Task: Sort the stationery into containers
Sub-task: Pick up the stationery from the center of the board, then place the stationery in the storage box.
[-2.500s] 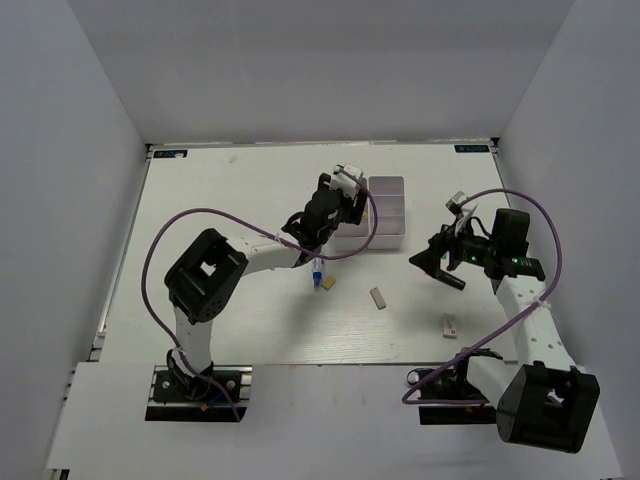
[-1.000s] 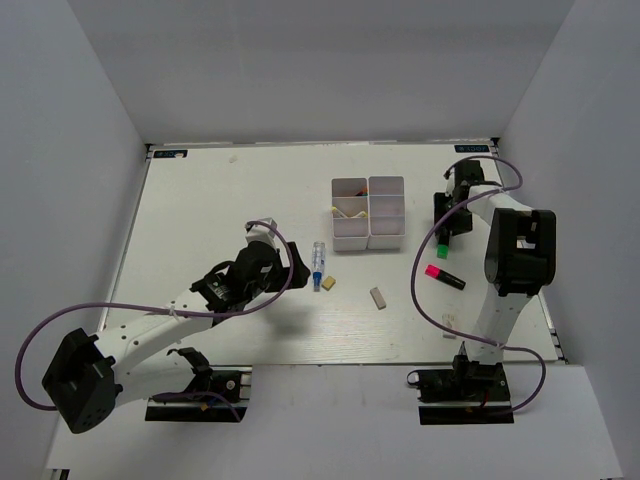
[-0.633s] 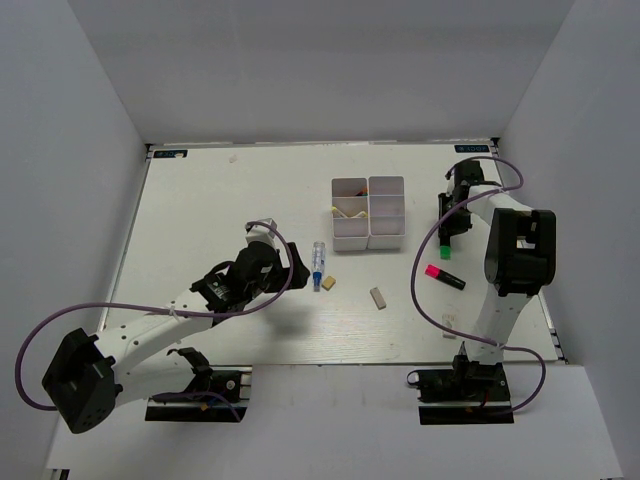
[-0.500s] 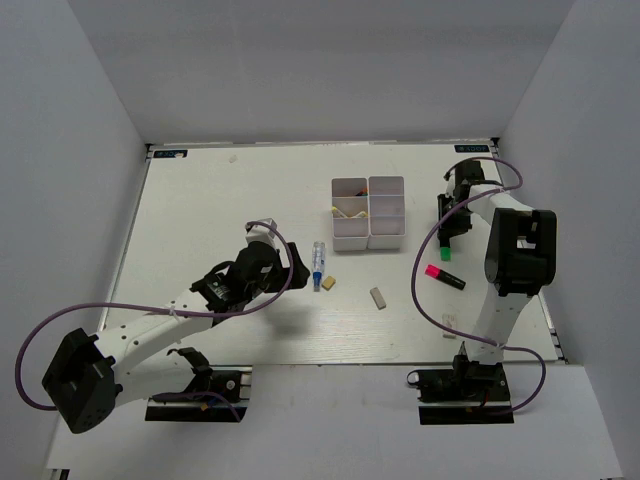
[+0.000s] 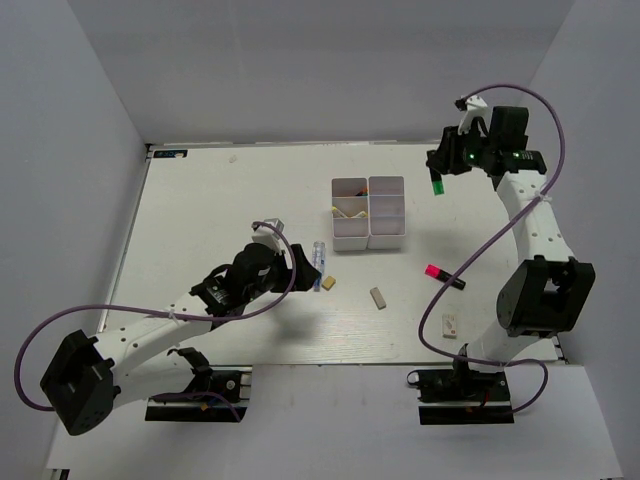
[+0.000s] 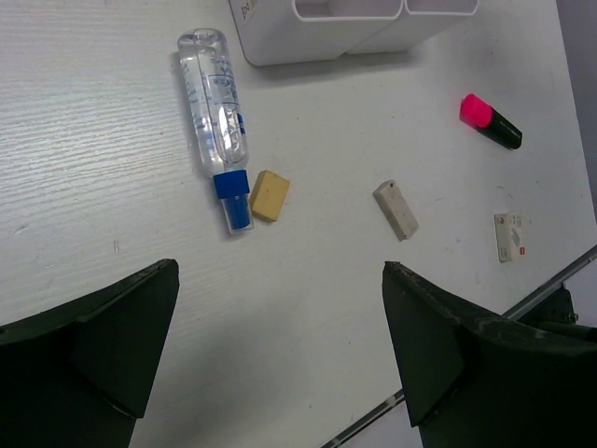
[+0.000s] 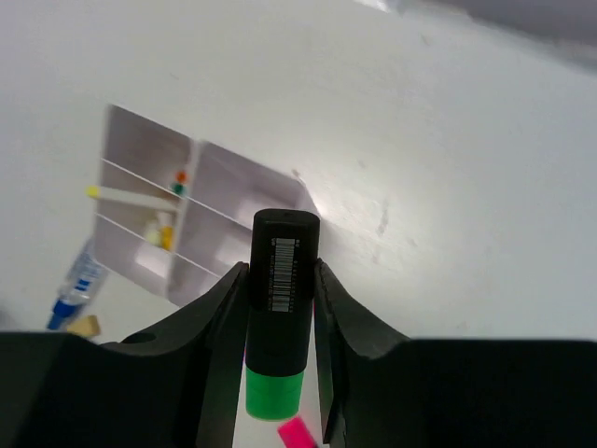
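White table (image 5: 220, 200): R gripper (image 7: 282, 364) aloft, green marker (image 7: 283, 280) pinched (barcode showing); L gripper (image 6: 280, 271) wide open, empty, near blue-white tube (image 6: 216, 103)

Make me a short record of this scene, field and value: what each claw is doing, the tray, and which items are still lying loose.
left claw: open, empty, above the loose items
right claw: shut on the green marker, held in the air to the right of the tray
tray: white organiser, a few items in its left compartments
loose items: clear tube with blue cap, tan eraser beside that cap, grey eraser, pink highlighter, small white tag
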You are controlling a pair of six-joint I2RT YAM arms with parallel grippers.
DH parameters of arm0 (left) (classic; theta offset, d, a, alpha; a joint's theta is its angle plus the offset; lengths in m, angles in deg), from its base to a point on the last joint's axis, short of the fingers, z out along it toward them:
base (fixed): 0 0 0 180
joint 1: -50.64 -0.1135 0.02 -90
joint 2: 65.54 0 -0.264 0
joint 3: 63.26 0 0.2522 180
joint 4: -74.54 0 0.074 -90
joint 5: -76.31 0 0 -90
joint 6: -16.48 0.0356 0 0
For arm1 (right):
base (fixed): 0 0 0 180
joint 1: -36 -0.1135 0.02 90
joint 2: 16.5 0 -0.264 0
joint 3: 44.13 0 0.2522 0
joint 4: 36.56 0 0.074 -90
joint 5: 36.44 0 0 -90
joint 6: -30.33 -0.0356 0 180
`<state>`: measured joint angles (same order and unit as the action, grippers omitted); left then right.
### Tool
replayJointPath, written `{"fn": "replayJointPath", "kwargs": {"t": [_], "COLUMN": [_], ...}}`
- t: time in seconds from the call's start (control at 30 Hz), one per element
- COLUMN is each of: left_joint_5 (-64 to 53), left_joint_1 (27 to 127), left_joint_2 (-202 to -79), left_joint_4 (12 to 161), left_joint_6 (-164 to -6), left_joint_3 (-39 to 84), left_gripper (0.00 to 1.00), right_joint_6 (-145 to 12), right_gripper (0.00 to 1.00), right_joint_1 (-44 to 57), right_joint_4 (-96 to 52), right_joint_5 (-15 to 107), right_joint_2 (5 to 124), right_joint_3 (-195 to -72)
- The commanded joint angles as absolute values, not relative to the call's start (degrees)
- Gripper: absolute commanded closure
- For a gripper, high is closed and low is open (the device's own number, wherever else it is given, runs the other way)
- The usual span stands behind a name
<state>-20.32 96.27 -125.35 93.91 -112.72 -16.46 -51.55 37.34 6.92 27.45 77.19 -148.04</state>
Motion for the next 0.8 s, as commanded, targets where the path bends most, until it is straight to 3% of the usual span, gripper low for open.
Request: {"fn": "replayJointPath", "kwargs": {"t": [0.0,0.3,0.43,0.77], "left_joint_5": [-18.9,-19.4,-19.9,-20.5], "left_joint_1": [96.5,96.5,96.5,96.5], "left_joint_2": [-124.6,-122.3,-121.6,-120.5], "left_joint_4": [92.1,93.1,93.7,94.2], "left_joint_6": [-112.0,-113.2,-113.8,-115.0], "left_joint_3": [-16.7,-17.9,-18.6,-19.3], "left_gripper": [0.00,0.00,0.00,0.00], "right_joint_6": [-51.0,-54.0,-57.0,-49.3], "right_gripper": [1.00,1.00,1.00,1.00], "right_joint_1": [36.2,31.5,31.0,30.5], "right_joint_4": [1.9,-28.1,-31.2,-36.0], "right_joint_5": [13.2,1.0,0.0,-1.8], "right_joint_2": [78.8,81.7,85.9,92.1], "right_joint_3": [-147.8,-140.2,-145.0,-143.1]}}
